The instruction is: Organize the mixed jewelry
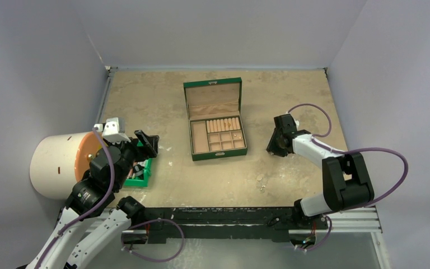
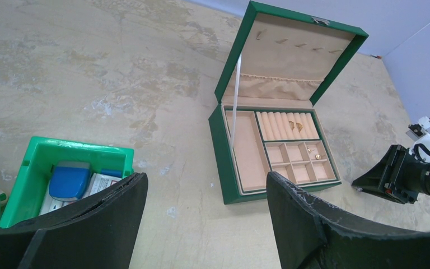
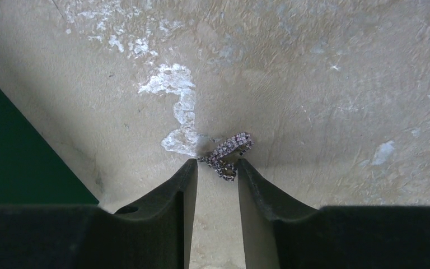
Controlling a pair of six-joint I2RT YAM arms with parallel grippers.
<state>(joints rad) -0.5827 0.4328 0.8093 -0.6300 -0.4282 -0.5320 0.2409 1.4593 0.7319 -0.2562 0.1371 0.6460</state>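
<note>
One silver chain [image 3: 228, 153] right of the green box [image 1: 197, 154] slants up-right; right gripper [image 3: 215, 165] half-open astride its lower end, not pinching; left gripper [image 2: 206, 188] wide, empty.

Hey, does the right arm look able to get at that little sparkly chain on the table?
Probably yes. The right pincer is down at the sparkly chain on the table, fingers either side of its near end, nothing blocking.

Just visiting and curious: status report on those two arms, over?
Left end effector open, near green bin. Right end effector at table, fingertips straddling sparkly silver chain, grip unclear. Nothing blocking it.
</note>
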